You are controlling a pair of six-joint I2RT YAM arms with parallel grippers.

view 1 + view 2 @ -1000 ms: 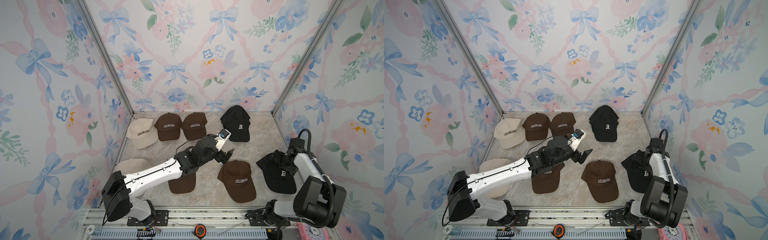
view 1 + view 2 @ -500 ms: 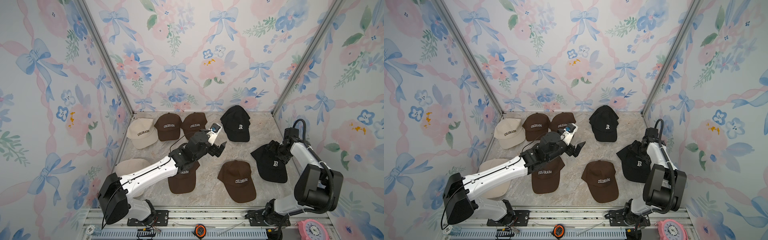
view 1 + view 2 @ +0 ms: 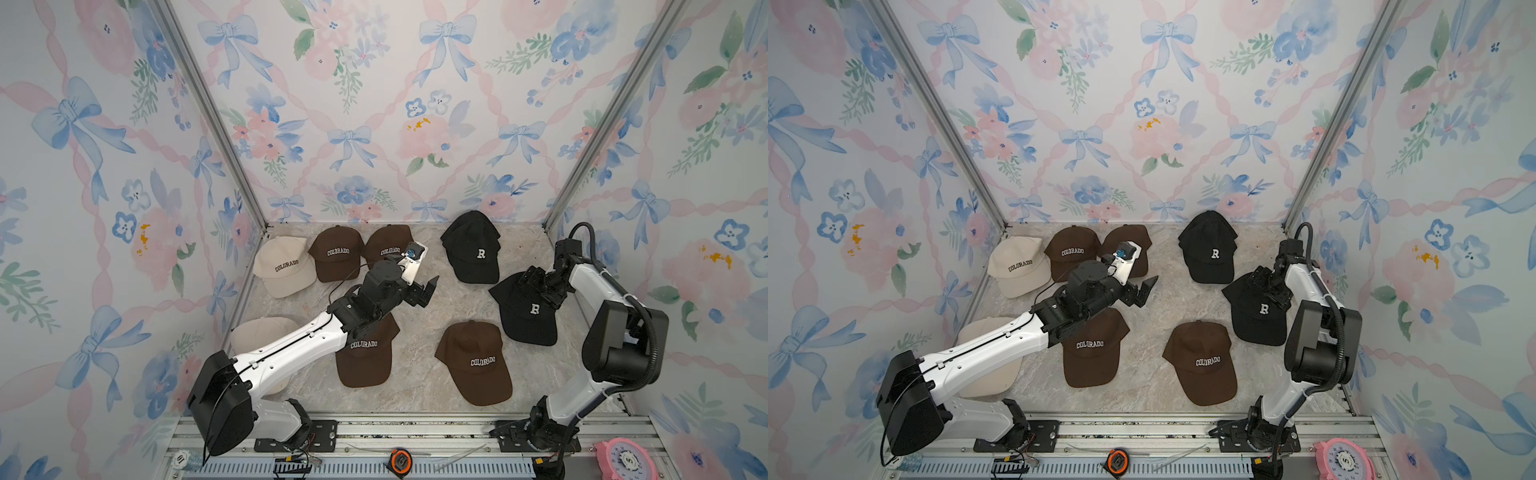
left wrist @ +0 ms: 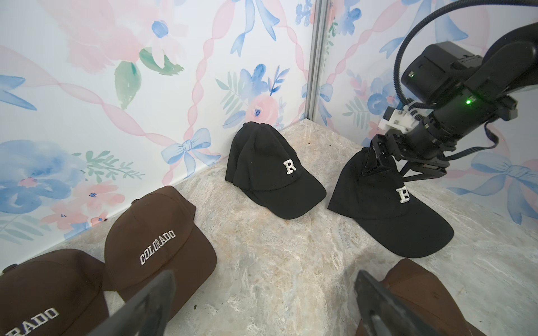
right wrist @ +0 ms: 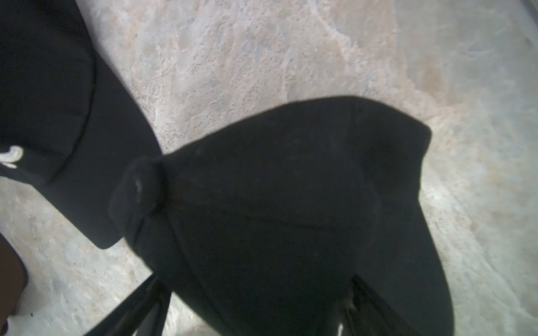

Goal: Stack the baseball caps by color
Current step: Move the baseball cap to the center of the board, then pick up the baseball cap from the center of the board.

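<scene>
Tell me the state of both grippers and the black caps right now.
left gripper: open, empty.
right gripper: closing on the nearer black cap's crown.
nearer black cap: rear resting on the table, brim lying flat.
back black caps: two stacked, lying free.

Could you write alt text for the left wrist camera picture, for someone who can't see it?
A black robot gripper presses its spread fingers around the crown of a black "R" cap on a marble table, beside another black "R" cap. Brown "COLORADO" caps lie nearby, before floral wallpaper.
</scene>
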